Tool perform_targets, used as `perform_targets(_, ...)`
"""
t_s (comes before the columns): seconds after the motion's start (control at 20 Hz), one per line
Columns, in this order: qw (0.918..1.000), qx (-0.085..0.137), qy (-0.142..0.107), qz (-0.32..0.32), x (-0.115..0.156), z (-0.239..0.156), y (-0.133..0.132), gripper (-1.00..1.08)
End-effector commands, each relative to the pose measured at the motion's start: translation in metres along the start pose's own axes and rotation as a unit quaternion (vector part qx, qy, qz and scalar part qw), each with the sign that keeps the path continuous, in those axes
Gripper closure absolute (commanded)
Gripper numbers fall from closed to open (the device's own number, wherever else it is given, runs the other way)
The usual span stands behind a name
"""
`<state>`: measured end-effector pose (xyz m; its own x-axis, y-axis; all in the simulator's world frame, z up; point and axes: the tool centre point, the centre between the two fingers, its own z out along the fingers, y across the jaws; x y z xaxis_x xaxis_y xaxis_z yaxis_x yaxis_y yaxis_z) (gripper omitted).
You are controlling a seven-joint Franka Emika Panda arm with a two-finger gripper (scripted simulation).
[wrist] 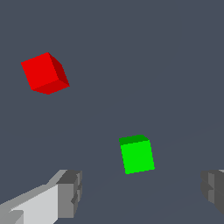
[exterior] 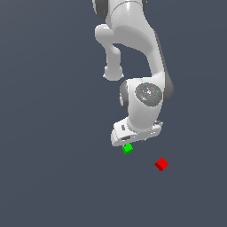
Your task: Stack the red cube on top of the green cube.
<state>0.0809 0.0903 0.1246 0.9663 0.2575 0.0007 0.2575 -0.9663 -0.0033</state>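
A white robot arm reaches down over a plain dark grey tabletop (exterior: 48, 177). Two tiny cubes sit on the surface, each far smaller than the arm's end effector (wrist: 142, 194).

In the exterior view, the green cube (exterior: 127, 148) lies just below the end effector, nearly under it. The red cube (exterior: 161, 164) rests apart from it, further toward the exterior view's right and slightly nearer the camera. The two cubes do not touch, and nothing is stacked yet.

In the wrist view, the two grey fingertips (wrist: 70, 193) stand wide apart with bare tabletop between them, so the end effector is open and holds nothing. The green cube (wrist: 137, 154) sits ahead of the gap between the fingertips. The red cube (wrist: 44, 72) is off to one side, turned at an angle to the line between the fingertips.

Judging by its look, the red cube is a rigid, solid-coloured block with flat faces and sharp edges. It is likely very light and will not deform or break under a firm pinch. Its smooth faces could be a little slippery, and being so small it may skid or twist if one fingertip arrives first.

The best hold is probably on two opposite side faces, centred, with the fingertips turned to match the cube's rotation. A grip at mid-height would leave the bottom face free for setting it flat on the green cube.
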Motion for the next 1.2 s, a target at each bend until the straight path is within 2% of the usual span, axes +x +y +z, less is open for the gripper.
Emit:
perform_targets(0.0, 0.9998, 0.000, 0.000, -0.021, 0.013, 0.006, -0.011, -0.92)
perform_targets(0.6, 0.9944, -0.001, 0.000, -0.106, 0.064, 0.032, -0.063, -0.92)
perform_targets(1.15, 0.9868, -0.001, -0.001, -0.162, 0.092, 0.049, -0.102, -0.92)
